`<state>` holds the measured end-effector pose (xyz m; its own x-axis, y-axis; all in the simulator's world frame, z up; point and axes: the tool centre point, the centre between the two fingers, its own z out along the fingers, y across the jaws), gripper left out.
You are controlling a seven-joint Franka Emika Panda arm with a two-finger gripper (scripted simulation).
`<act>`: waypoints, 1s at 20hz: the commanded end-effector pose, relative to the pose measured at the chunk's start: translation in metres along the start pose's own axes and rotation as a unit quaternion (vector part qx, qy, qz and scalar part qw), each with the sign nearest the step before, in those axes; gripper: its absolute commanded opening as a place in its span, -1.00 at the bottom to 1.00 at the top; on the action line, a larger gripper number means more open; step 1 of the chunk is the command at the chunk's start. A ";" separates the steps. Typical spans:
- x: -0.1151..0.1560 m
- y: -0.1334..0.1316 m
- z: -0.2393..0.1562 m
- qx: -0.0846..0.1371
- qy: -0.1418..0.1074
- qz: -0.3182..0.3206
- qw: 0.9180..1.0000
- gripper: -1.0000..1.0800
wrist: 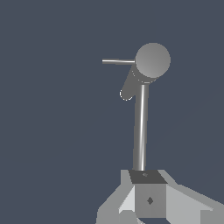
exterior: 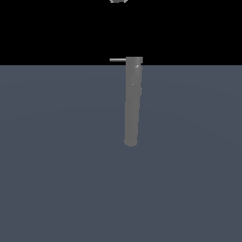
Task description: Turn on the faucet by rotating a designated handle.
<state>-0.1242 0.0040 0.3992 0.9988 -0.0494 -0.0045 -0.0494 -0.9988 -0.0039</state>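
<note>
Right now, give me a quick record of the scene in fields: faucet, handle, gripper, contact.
faucet: long grey cylinder with a rounded end, on the blue-grey floor
handle: thin light rod sticking out sideways from the cylinder's top, toward the exterior view's left
gripper: only a sliver at the top edge of the exterior view, apart from the faucet; open or shut cannot be told
contact: none visible with the handle

dim flat render | black backdrop | no cast shadows | sharp, small glints
</note>
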 end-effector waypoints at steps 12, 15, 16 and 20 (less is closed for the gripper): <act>0.100 -0.007 0.065 -0.001 0.002 0.010 1.000 -1.00; 0.118 -0.008 0.076 -0.001 0.002 0.011 1.000 -1.00; 0.124 -0.009 0.079 -0.001 0.002 0.012 1.000 -1.00; 0.141 -0.009 0.089 -0.002 0.002 0.014 1.000 -1.00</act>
<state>0.0099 0.0068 0.3131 0.9972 -0.0754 -0.0017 -0.0754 -0.9972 -0.0008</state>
